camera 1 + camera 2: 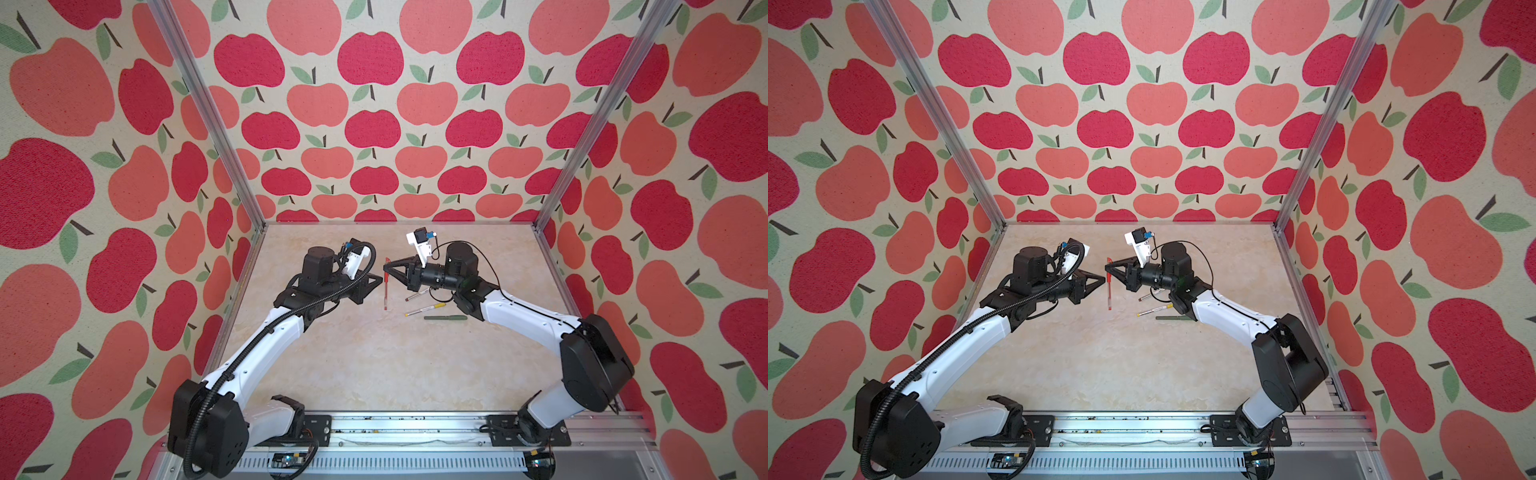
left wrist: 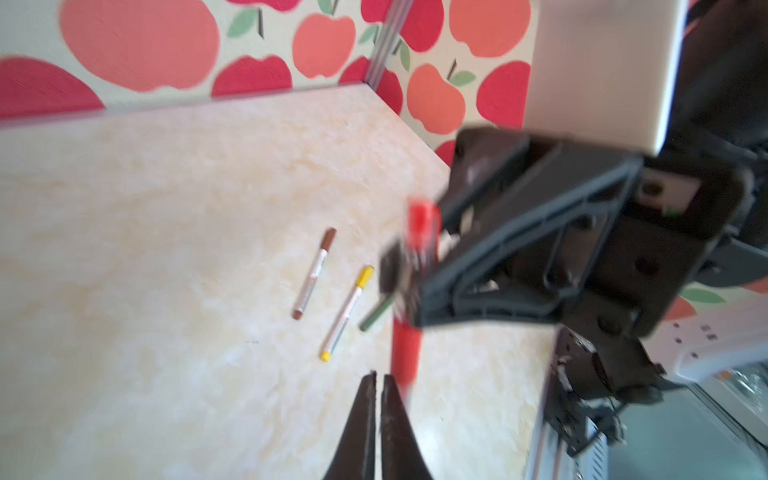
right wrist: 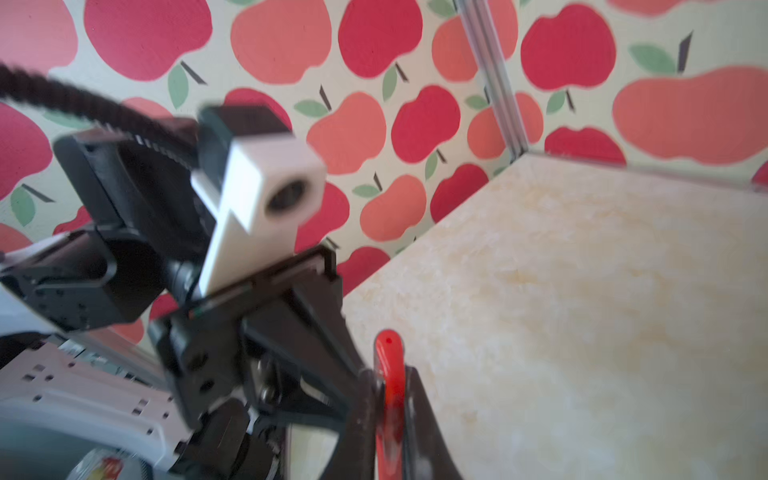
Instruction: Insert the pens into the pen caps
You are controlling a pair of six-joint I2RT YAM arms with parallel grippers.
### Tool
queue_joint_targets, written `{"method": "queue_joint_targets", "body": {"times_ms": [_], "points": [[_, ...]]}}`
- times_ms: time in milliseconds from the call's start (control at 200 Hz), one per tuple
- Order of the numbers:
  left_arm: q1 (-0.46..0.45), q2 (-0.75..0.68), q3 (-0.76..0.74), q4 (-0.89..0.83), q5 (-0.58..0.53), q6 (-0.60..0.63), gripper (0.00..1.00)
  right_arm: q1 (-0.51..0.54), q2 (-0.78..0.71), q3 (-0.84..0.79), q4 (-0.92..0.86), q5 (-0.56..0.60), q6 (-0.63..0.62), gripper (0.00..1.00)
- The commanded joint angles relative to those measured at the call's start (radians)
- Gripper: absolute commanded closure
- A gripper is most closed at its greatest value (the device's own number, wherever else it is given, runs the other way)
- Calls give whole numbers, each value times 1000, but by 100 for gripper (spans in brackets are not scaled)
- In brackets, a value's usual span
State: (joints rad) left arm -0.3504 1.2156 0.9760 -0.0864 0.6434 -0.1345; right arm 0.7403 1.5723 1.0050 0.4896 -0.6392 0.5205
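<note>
My right gripper is shut on the red pen close to its upper end. The pen hangs upright over the table. Its red cap with clip sticks out above the fingers. My left gripper is shut with nothing in it, its tip just left of the red barrel. Three pens lie on the table under the right arm: a brown-ended one, a yellow-ended one and a dark green one. Both wrist views are blurred.
The marbled table is walled on three sides by apple-print panels with metal corner posts. A metal rail carrying both arm bases runs along the front edge.
</note>
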Motion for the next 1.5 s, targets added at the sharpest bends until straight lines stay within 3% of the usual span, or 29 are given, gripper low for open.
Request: {"method": "queue_joint_targets", "body": {"times_ms": [0,125,595,775,820,955,1066,1196,1381,1496], "points": [[34,-33,102,209,-79,-17,100,47,-2,-50,-162,-110,-4,100],[13,-30,79,162,-44,-6,100,34,-27,-18,-173,-75,-26,100],[16,-163,-72,148,-110,-17,100,-67,-72,66,-238,-43,-103,97],[26,-151,-70,91,-147,-20,79,-88,-64,92,-300,-19,-95,96],[34,-149,-68,68,-155,-22,68,-91,-47,113,-366,6,-94,94],[55,-169,-91,47,-169,-41,50,-92,50,194,-626,142,-97,92],[62,-190,-112,44,-184,-56,33,-90,143,220,-686,171,-15,92],[65,-209,-126,31,-200,-62,27,-56,241,287,-769,191,19,92],[69,-218,-130,12,-203,-62,25,-19,392,412,-905,190,12,88],[72,-224,-139,15,-206,-66,24,-9,433,431,-908,193,15,81]]}}
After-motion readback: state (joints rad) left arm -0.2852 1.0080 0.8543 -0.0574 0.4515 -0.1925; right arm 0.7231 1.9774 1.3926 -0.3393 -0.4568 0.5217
